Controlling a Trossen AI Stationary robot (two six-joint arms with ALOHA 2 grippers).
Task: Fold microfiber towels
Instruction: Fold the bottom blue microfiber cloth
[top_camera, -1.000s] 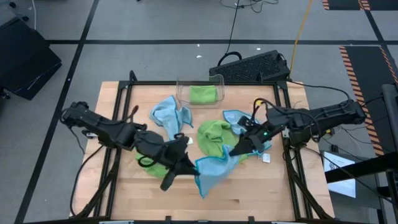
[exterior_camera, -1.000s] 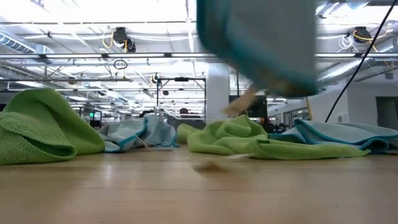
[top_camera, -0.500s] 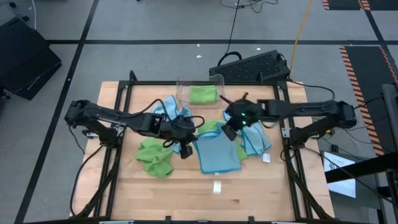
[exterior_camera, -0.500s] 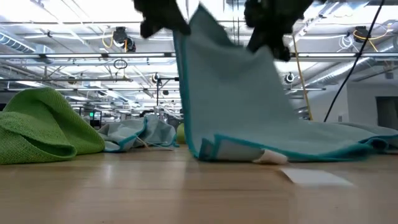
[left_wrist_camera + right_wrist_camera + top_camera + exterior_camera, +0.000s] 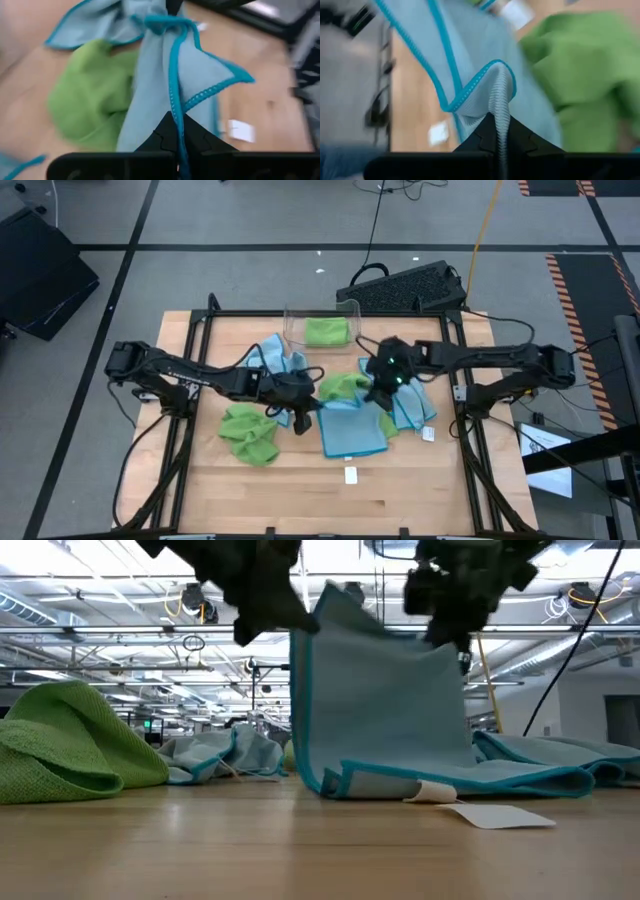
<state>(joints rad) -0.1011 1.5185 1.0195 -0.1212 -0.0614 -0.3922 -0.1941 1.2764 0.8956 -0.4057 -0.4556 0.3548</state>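
Observation:
A light blue microfiber towel point(image 5: 350, 430) is spread between my two grippers at the table's middle. Its far edge is raised and its near part point(image 5: 440, 783) lies on the wood. My left gripper point(image 5: 299, 416) is shut on the towel's left far corner, and my right gripper point(image 5: 377, 391) is shut on the right far corner. Other towels lie loose around it: a green one point(image 5: 249, 433) at the left, a blue one point(image 5: 274, 361) behind it, a green one point(image 5: 344, 387) and a blue one point(image 5: 407, 406) under and beside my right gripper. My left gripper pinches the towel's left far corner point(image 5: 174, 111) between its two fingers, on the teal hem. The fingers slant down from the table's left. The cloth hangs below them, its lower part on the table. My right gripper pinches the right far corner point(image 5: 499, 107) between its two fingers, where the hem folds over into more than one layer. The fingers slant down from the table's right. The towel hangs from them and sags slightly toward my left gripper.
A clear plastic bin point(image 5: 322, 328) with a green cloth inside stands at the far middle. A small white slip point(image 5: 350, 476) lies on bare wood near the front. The near strip of the table is bare wood.
Both grippers have carried the blue towel from the near side toward the far edge and down. The towel, bunched and swinging in the air a second ago, has spread out flat between them. Its near part now lies on the table while the far edge stays raised.

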